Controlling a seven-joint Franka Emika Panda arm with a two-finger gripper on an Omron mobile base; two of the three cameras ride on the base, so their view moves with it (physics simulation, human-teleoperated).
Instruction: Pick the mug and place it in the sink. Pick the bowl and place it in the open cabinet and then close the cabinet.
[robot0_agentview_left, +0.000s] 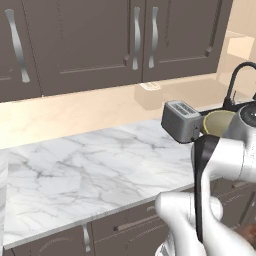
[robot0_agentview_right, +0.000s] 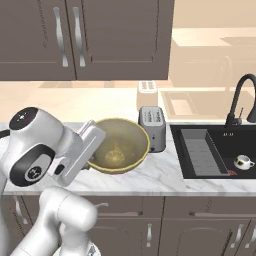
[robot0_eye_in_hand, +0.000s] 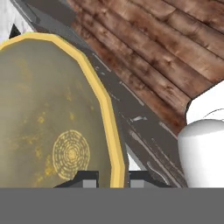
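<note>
One bent white arm tilts the bowl (robot0_agentview_right: 119, 145) above the marble surface (robot0_agentview_right: 165, 175) beside the toaster (robot0_agentview_right: 152, 127), jaws pinching its yellow rim; the mug (robot0_agentview_right: 243, 161) sits in the sink (robot0_agentview_right: 200, 165). No writing is legible.

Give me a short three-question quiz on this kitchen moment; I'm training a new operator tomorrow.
1. True or false: the mug lies in the sink.
2. Which part of the bowl does the claw grip?
A. its rim
B. its base
C. nothing
3. Fill in: the grey appliance beside the bowl, between it and the sink, is a ____.

Key: 1 true; 2 A, one fingertip inside the rim and one outside; 3 toaster.
</note>
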